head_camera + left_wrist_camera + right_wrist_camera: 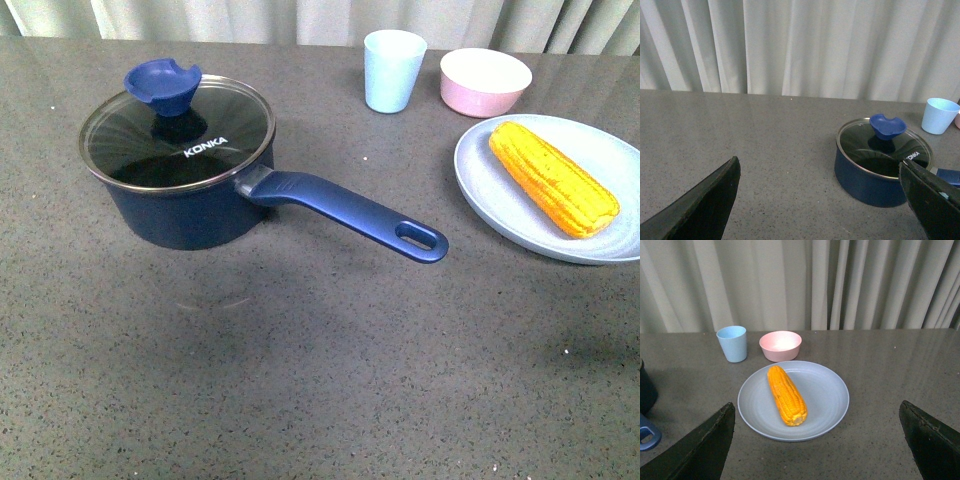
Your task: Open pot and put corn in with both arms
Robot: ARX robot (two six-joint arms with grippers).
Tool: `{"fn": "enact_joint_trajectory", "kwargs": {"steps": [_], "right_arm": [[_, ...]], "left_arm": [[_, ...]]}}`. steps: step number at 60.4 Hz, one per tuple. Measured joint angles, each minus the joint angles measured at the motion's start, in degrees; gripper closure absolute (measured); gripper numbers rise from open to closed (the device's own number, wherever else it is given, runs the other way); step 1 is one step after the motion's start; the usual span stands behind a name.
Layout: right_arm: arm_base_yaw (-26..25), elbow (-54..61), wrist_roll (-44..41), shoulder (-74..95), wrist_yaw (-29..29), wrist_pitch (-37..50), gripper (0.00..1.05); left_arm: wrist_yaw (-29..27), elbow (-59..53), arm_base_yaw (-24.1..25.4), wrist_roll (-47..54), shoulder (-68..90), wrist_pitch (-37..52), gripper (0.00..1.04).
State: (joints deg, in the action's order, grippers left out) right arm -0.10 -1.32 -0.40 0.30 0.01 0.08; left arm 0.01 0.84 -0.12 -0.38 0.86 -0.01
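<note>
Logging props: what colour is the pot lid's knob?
Blue; the knob shows best in the front view.

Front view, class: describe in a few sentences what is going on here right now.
Nothing is being handled yet. The pot sits on the table with its lid on. The corn lies on a plate to the pot's right. The left claw, open, faces the pot; the right claw, open, faces the corn. Neither touches anything.
</note>
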Motion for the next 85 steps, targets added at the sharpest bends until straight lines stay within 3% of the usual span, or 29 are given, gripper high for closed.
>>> {"fn": "enact_joint_trajectory", "kwargs": {"steps": [39,45,49,71,85], "right_arm": [[0.00,0.00,0.00,0.00,0.00,0.00,0.09],[0.00,0.00,-0.02,0.00,-0.04,0.00,0.09],[0.00,0.00,0.00,0.00,-0.04,0.00,0.09],[0.00,0.00,0.00,0.00,-0.04,0.00,0.09],[0.00,0.00,0.00,0.02,-0.04,0.00,0.09]], "left_arm": [[0.00,0.00,0.00,0.00,0.00,0.00,0.09],[10.88,5.42,2.14,-5.44,8.11,-12.92,0.09],[12.98,7.52,1.64,-7.45,15.06,-13.90,0.09],[11.34,17.31,-3.04,-7.78,52.74,17.46,0.09],[9.53,25.03,-8.13,-6.67,73.24,28.50,0.09]]}}
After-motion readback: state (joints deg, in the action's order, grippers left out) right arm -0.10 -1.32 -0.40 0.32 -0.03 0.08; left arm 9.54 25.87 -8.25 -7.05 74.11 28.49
